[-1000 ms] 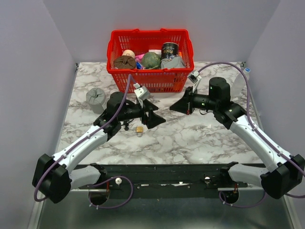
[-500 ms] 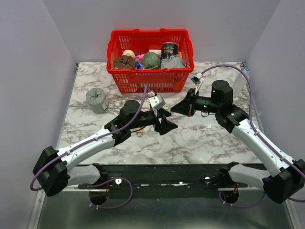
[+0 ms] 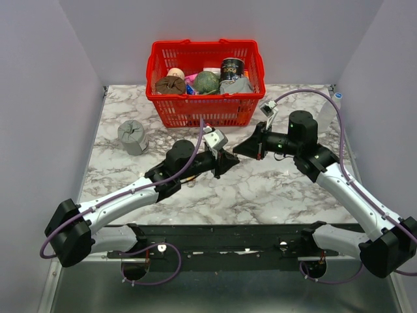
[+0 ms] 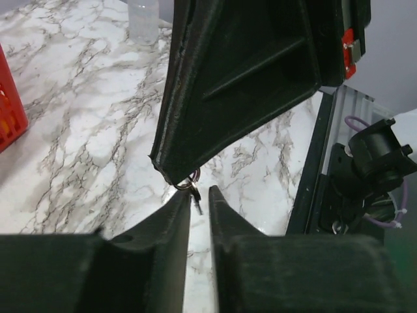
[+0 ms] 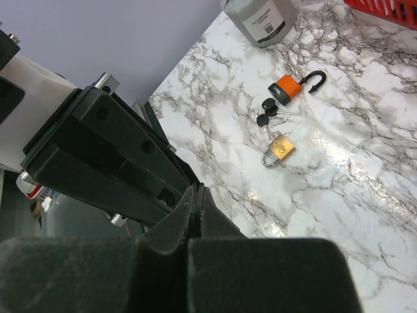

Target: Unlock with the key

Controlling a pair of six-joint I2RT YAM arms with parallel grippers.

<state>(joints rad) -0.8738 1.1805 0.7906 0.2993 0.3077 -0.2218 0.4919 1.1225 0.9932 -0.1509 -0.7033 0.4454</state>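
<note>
My right gripper [image 3: 236,149] hangs shut above the table's middle. In the left wrist view a small key [image 4: 193,190] on a ring dangles from the tip of the right gripper [image 4: 168,173]. My left gripper [image 3: 228,163] has come up under it. Its jaws stand a narrow gap apart in the left wrist view [image 4: 199,190]. The key's thin blade hangs in that gap beside the left finger, with table showing on its other side. The right wrist view shows the right gripper's fingers [image 5: 197,187] pressed together. An orange-and-black padlock [image 5: 287,89] and a brass padlock [image 5: 280,147] lie on the marble.
Two black-headed keys [image 5: 266,112] lie between the padlocks. A red basket [image 3: 205,107] of odds and ends stands at the back. A grey container [image 3: 132,137] sits back left. A clear bottle [image 4: 144,16] stands near the right edge.
My left arm reached right to the right gripper's tip, and its jaws went from wide open to a narrow gap around the hanging key. The right gripper shifted only slightly.
</note>
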